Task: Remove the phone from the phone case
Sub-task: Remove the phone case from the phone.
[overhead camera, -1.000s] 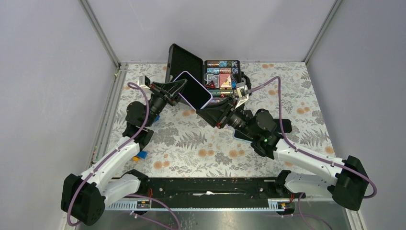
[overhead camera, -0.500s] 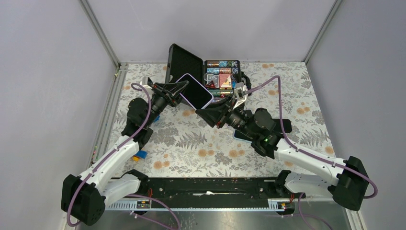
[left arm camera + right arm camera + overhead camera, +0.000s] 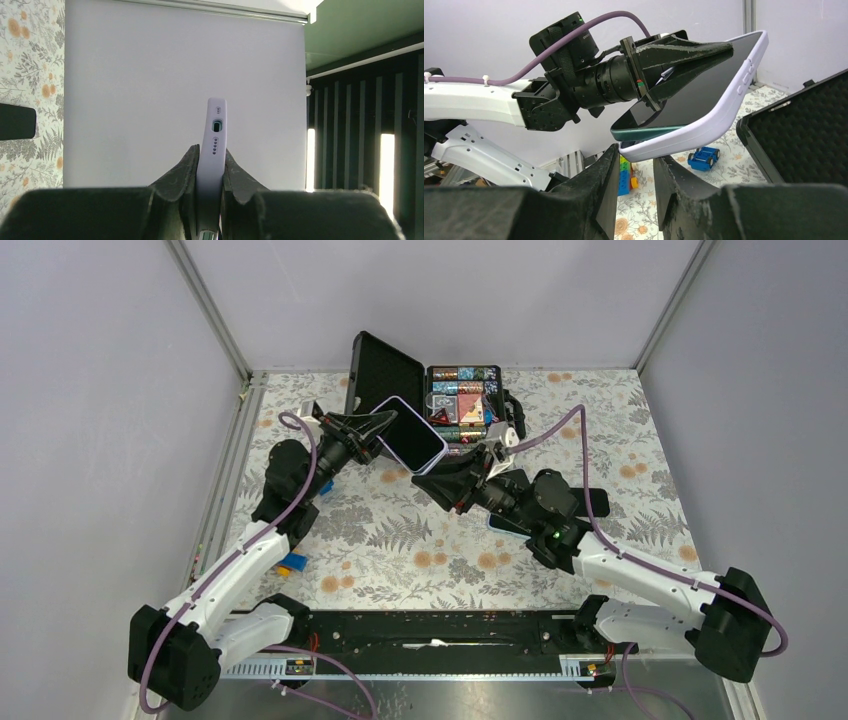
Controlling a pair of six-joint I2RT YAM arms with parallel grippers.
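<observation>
Holding the phone case (image 3: 724, 109) up off the surface (image 3: 400, 540) in the left fingers (image 3: 187, 165), clamped tight across both flat faces at one end, with the right fingers (image 3: 604, 170) around the free corner. Seeing the phone (image 3: 694, 100) standing proud of the lip there, green edge showing. Looks like soft, stretchy rubber round a stiff, slick, breakable slab. Best to peel at the rim and go easy on the glass.

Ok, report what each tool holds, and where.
Left tool: cased phone, pinched front-to-back at its port end. Right tool: jaws around the phone's corner; grip unclear.
</observation>
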